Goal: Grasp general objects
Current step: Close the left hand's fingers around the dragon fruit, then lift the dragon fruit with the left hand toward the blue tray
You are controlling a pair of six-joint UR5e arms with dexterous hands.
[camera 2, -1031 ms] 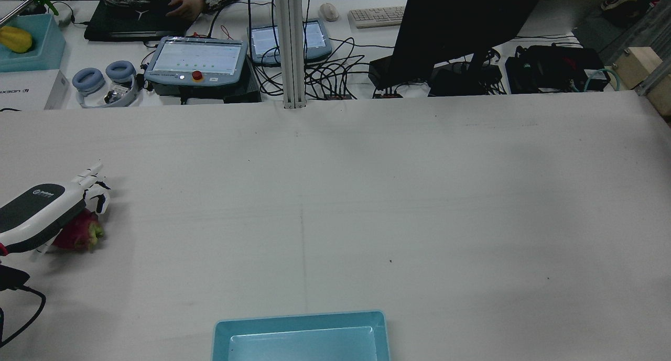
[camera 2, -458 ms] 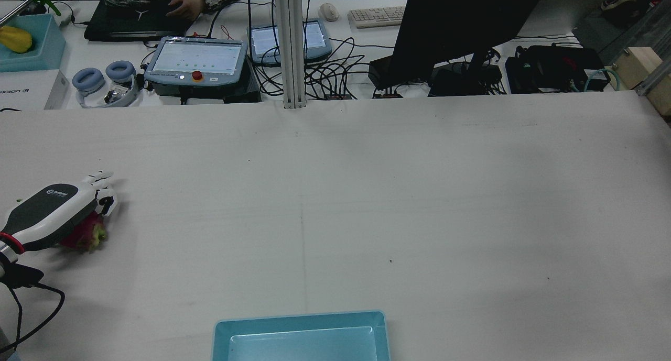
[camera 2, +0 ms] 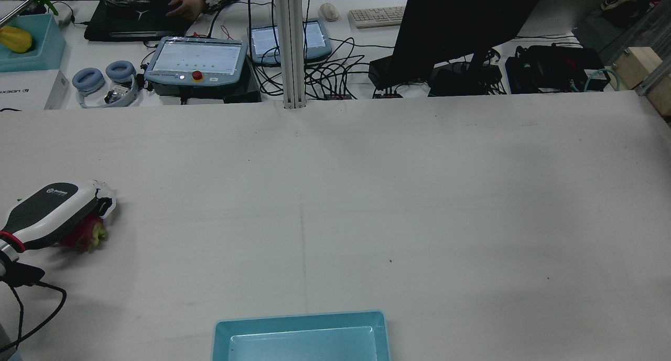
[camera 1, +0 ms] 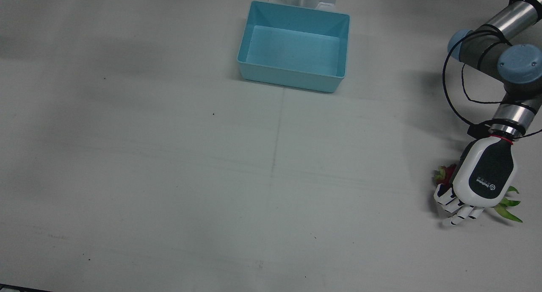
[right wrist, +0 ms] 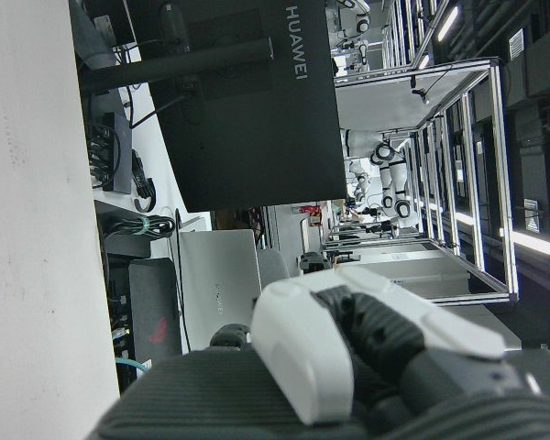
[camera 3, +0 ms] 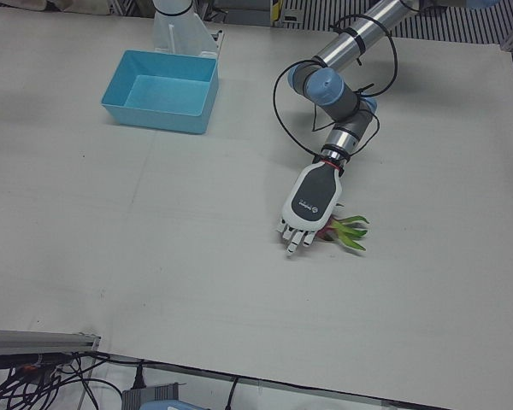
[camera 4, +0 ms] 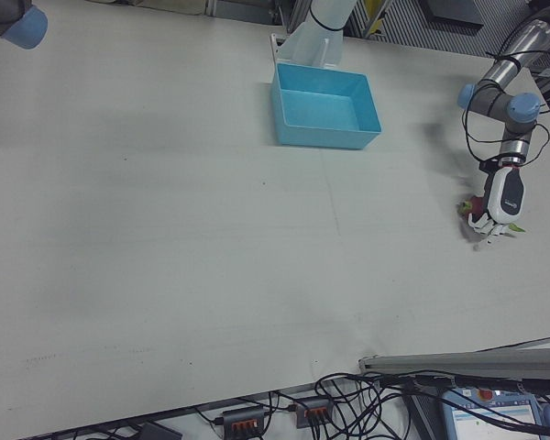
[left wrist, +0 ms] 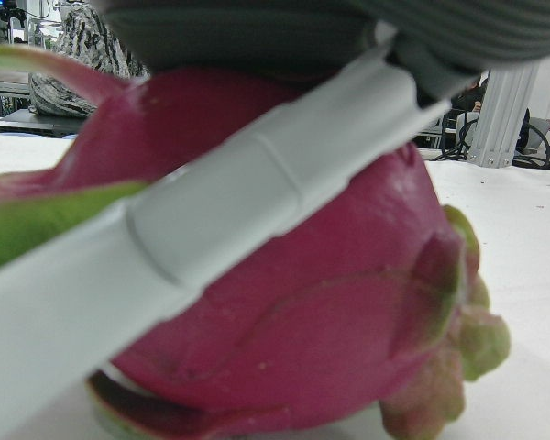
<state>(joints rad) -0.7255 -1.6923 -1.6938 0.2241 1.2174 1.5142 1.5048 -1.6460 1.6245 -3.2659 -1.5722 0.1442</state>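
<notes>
Dragon fruit [camera 2: 84, 236] sits on the table's left side (robot's own left), about mid-depth, resting on the tabletop [camera 2: 335, 193]. Red-pink skin w/ green leafy scales; scales poke out past the hand in front view [camera 1: 508, 209].

Step in hand: closing the grasp on the fruit, pre-lift. Left hand [camera 2: 50, 213] lies palm-down right over the fruit, covering most of it. Fingers [camera 1: 455, 207] curl down past its far side in front + left-front views [camera 3: 308, 209]. Left hand view shows one finger [left wrist: 211, 229] laid across the fruit's skin, touching or v. close. Fruit still looks seated on the table there, so not lifted yet. Hand state: narrow, partly curled round the fruit, but can't tell if the grip is actually firm.

Next move, my guess: finish the squeeze, get a finger under the round belly, then lift straight up. Fruit is round + smooth so may roll or slip; leafy scales could snag.

Moving right: blue bin [camera 2: 301, 337] at mid of robot-side edge, nothing seen inside, well apart from the fruit. Likely drop spot, not sure.

Right hand [right wrist: 348, 357]: only in its own cam, off the work area, nothing visibly held; how far open, can't tell.
</notes>
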